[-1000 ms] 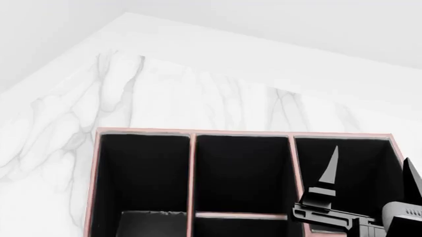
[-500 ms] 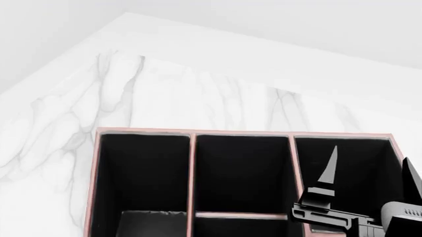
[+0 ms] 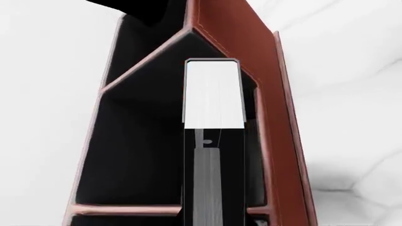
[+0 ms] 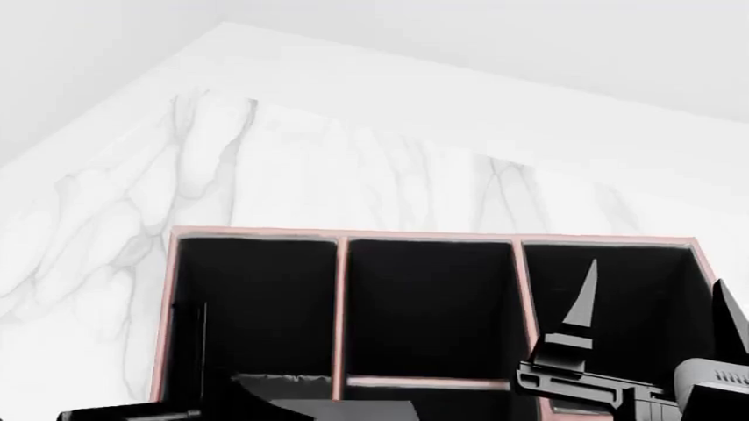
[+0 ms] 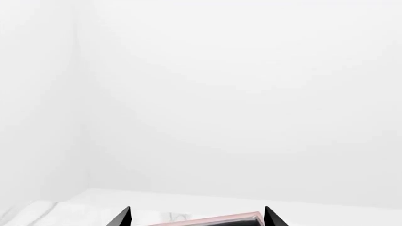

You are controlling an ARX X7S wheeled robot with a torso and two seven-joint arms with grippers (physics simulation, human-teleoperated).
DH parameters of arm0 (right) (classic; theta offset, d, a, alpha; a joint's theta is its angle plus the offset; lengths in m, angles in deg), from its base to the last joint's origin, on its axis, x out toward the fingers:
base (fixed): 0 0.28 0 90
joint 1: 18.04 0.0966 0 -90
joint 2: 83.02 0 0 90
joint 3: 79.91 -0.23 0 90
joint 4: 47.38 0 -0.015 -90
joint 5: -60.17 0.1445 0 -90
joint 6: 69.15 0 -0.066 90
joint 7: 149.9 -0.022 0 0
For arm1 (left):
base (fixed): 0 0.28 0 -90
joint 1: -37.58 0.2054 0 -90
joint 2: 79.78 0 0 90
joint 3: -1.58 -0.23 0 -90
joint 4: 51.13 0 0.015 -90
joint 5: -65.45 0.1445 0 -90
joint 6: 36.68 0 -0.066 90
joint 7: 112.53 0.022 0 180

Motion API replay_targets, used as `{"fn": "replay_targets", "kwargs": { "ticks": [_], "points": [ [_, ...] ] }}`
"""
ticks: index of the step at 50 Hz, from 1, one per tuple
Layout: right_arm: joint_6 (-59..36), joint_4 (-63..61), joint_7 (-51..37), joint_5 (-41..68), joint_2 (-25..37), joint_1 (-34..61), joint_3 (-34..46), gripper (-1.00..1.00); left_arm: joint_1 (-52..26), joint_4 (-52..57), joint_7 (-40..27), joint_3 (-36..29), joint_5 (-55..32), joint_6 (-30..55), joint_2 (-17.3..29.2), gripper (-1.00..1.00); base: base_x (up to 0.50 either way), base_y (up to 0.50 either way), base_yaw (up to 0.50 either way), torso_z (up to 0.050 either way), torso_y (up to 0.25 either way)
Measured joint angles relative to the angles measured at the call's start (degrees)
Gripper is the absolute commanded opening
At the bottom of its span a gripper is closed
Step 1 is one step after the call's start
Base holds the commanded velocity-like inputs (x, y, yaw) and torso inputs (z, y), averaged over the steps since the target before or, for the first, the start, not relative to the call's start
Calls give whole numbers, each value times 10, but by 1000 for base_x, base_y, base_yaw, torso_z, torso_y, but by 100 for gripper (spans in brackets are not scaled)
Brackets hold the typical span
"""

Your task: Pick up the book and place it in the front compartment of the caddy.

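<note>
The caddy [image 4: 340, 289] lies at the bottom of the head view, with pink rims and black cells. Its middle cell [image 4: 427, 307] ends at a low cross divider [image 4: 427, 382]. In the left wrist view my left gripper [image 3: 212, 207] is shut on the black book [image 3: 212, 94]. The book's white page edges face the camera, and it hangs over a black cell beside the caddy's reddish-brown wall [image 3: 232, 33]. I cannot tell which cell. My left arm [image 4: 234, 407] shows as a dark shape at the bottom left. My right gripper [image 4: 659, 289] is open and empty over the right cell.
The caddy stands on a white marble tabletop [image 4: 293, 149] with white walls behind it. The right wrist view shows mostly white wall, a strip of the caddy's pink rim [image 5: 213, 219] and my right gripper [image 5: 197, 217].
My left arm has come into the bottom left of the head view, in front of the caddy's left cells. The right gripper has not moved.
</note>
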Motion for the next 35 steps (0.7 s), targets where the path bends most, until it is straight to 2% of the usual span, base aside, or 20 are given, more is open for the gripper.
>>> {"fn": "replay_targets", "kwargs": {
  "ticks": [15, 35],
  "points": [
    [3, 2, -1, 1, 2, 0, 2, 100, -44, -62, 15, 7, 28, -49, -14, -100, 0, 0, 0, 0, 1],
    [4, 2, -3, 3, 4, 0, 4, 100, -62, -180, 1, 9, 68, -137, -55, -100, 0, 0, 0, 0, 1]
  ]
}}
